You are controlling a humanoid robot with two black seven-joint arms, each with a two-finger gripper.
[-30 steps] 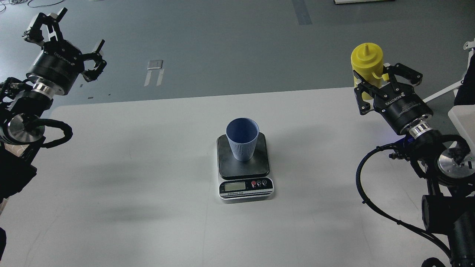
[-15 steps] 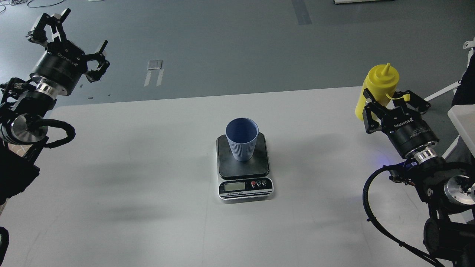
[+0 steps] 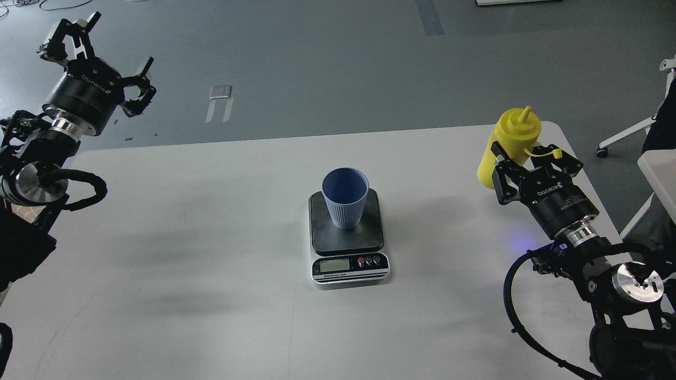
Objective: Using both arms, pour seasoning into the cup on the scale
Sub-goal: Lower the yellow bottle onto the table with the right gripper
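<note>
Right pincer (image 3: 520, 161): seemingly clamped on seasoning (image 3: 509, 142). Left pincer (image 3: 97, 58): spread, empty. I carry upright toward cup (image 3: 345, 196), tilting only above rim.

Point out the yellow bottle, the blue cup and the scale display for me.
yellow bottle (image 3: 508, 133): head view, on its shoulder below the nozzle.
blue cup (image 3: 345, 208): head view, on its ribbed side wall.
scale display (image 3: 334, 265): head view, on the LCD panel.
</note>
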